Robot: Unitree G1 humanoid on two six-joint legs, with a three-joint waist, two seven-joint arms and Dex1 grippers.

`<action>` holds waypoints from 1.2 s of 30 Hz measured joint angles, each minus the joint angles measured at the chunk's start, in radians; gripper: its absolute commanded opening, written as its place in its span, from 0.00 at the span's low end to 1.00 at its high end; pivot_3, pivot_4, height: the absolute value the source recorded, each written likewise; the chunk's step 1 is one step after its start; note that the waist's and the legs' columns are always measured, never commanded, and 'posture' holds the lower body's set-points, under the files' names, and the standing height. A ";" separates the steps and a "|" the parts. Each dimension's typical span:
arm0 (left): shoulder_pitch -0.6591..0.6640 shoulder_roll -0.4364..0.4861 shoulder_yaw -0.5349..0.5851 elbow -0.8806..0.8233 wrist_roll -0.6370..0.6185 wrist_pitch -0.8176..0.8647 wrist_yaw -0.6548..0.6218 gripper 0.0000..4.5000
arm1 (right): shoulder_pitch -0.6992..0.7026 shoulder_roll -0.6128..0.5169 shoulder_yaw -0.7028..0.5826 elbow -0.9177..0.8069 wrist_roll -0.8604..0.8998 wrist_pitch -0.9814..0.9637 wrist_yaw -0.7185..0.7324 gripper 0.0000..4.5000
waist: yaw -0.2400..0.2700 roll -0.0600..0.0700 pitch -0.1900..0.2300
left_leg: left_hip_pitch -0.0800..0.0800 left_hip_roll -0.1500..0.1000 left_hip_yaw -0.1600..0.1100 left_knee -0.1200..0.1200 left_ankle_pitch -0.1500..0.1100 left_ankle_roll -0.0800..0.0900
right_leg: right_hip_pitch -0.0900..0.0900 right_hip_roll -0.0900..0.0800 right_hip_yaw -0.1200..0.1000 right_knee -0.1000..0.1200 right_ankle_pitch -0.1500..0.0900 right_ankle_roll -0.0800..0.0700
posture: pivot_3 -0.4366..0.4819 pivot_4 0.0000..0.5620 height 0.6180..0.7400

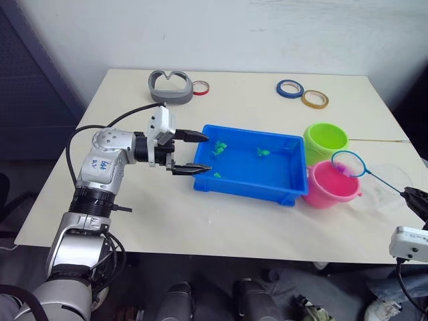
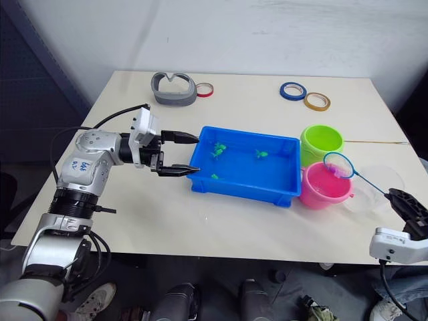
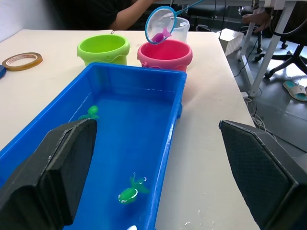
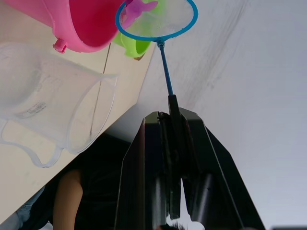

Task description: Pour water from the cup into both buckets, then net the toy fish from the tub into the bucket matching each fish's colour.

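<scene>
The tub [image 1: 251,175] sits mid-table with fish [image 1: 263,152] in it; two buckets [image 1: 326,141] stand just right of it, one behind the other. The net [image 1: 348,164] hangs over the nearer bucket [image 1: 328,184], seemingly holding a fish [image 3: 160,35]. The cup [image 1: 384,187] lies right of the buckets.

Your head stereo pair looks down over the whole table [image 1: 234,227]; both close wrist views share the pink bucket [image 3: 165,53].
</scene>
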 measured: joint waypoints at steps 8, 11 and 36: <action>0.000 0.000 0.000 0.000 0.000 0.000 0.000 0.99 | 0.006 0.000 0.000 0.001 -0.012 -0.017 -0.010 0.00 | 0.000 0.000 0.000 | 0.000 0.000 0.000 0.000 0.000 0.000 | 0.000 0.000 0.000 0.000 0.000 0.000 | 0.48 0.27 1.00; 0.000 0.000 0.000 0.000 0.000 -0.001 0.000 0.99 | 0.011 0.000 -0.001 0.001 -0.023 -0.027 -0.020 0.00 | 0.000 0.000 0.000 | 0.000 0.000 0.000 0.000 0.000 0.000 | 0.000 0.000 0.000 0.000 0.000 0.000 | 0.48 0.27 1.00; 0.001 0.000 0.000 -0.003 0.004 -0.009 -0.005 0.99 | -0.009 0.000 0.016 -0.027 -0.213 -0.051 -0.154 0.00 | -0.001 0.000 0.000 | 0.001 0.000 0.002 0.000 0.000 0.000 | 0.000 0.001 0.000 0.002 0.000 0.000 | 0.48 0.27 1.00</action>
